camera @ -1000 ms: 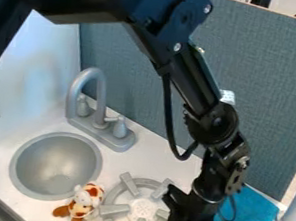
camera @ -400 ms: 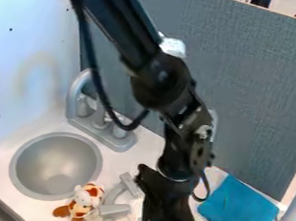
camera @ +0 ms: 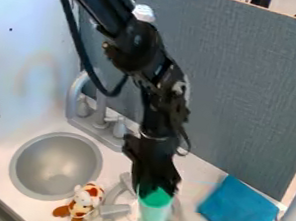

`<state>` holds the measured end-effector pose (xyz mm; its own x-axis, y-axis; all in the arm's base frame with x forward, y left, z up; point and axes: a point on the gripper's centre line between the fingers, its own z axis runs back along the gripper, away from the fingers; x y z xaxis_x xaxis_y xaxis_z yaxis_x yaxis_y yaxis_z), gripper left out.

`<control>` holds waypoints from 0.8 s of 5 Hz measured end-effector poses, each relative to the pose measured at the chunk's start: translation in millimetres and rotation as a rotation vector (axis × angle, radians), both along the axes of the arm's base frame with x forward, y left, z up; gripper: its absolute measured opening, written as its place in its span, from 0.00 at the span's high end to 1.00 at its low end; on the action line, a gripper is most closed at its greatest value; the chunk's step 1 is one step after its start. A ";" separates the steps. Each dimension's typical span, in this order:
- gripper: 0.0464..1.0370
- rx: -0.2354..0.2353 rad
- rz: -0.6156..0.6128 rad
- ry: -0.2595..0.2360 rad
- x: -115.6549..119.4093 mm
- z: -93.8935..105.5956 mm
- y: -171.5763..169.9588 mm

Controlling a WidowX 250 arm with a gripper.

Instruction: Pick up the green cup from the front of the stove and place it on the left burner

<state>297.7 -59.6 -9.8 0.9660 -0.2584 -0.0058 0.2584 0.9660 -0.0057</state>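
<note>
One green cup (camera: 156, 210) hangs from the gripper (camera: 158, 188) over a burner (camera: 114, 210).

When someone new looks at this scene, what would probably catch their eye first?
Probably the black gripper at the lower centre, holding a bright green cup over the stove burner. Next, the blue cloth to its right and the brown-and-white plush toy beside the sink.

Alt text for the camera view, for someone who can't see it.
A black gripper holds a green cup over a grey burner. To the picture's left are a small plush toy and a round grey sink; to its right, a blue cloth.
</note>
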 end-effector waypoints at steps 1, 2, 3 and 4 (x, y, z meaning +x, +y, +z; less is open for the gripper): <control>0.94 -0.004 0.052 0.024 14.6 -7.3 20.1; 0.94 0.017 0.075 0.049 23.7 -14.6 31.3; 0.94 0.037 0.088 0.088 24.3 -25.7 33.5; 0.94 0.038 0.083 0.119 25.1 -35.9 32.9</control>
<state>322.8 -26.7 -45.7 0.9761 -0.1747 -0.1293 0.1769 0.9842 0.0052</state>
